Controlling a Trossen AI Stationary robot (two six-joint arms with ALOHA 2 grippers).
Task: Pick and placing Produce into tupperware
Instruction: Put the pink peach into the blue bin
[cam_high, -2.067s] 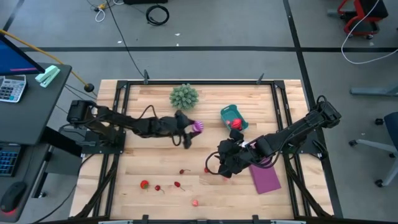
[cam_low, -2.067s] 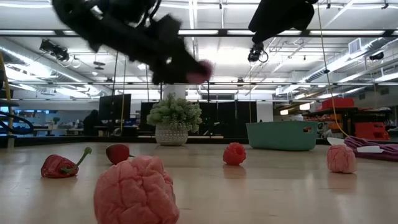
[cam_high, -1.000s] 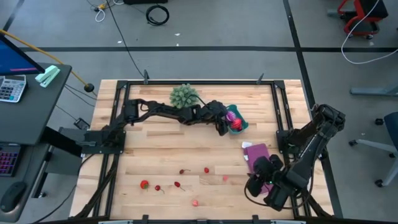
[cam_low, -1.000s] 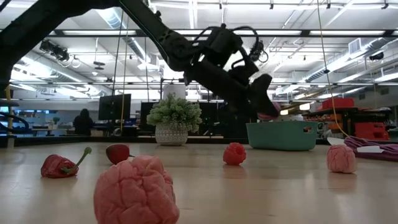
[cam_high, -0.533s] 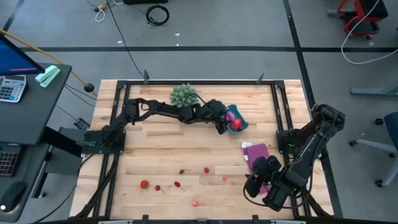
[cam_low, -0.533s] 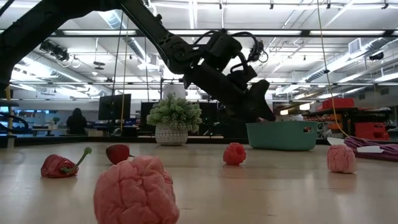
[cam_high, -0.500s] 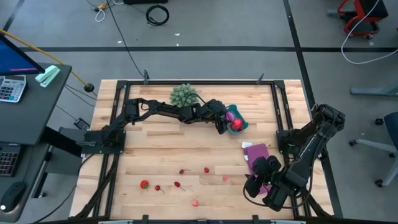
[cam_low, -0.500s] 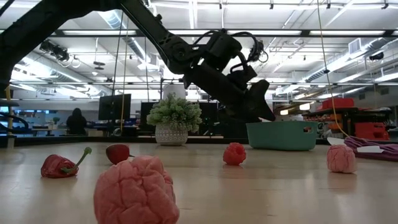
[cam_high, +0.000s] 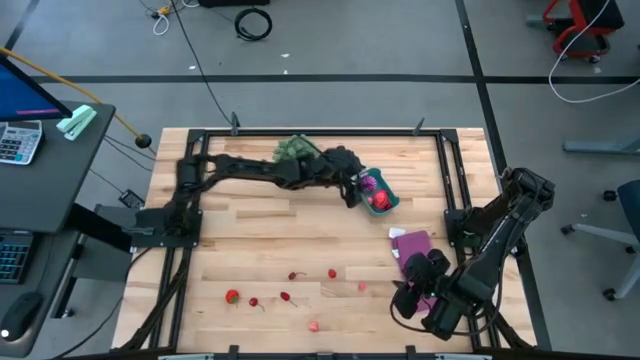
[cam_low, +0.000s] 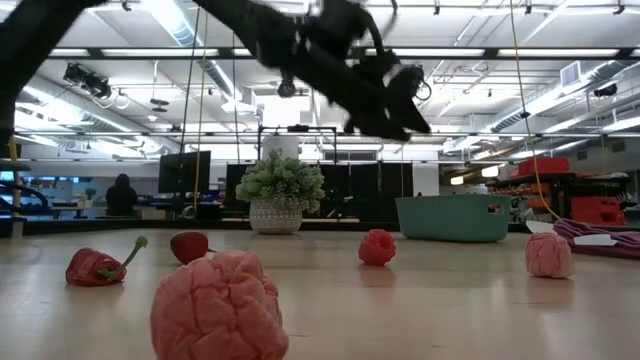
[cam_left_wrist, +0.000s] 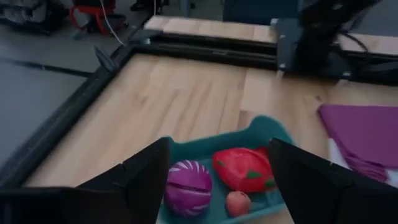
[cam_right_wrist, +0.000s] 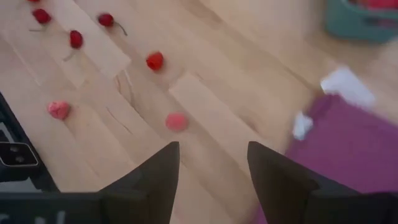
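Loose fruit nearest you, filled tub farther back.

Your right gripper (cam_right_wrist: 208, 180) is hovering spread and empty near the purple sheet (cam_high: 425, 262), and its wrist view is showing the scattered cherries (cam_right_wrist: 76, 38). Your left gripper (cam_left_wrist: 217, 180), stretched over the teal tub (cam_left_wrist: 258, 134), is hanging open above the striped ball (cam_left_wrist: 189, 185) and red fruit (cam_left_wrist: 242, 168).

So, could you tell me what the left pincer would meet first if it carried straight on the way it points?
Most likely the tupperware: the open left pincer looks down on the purple striped ball and red fruit inside, though depth is unclear.
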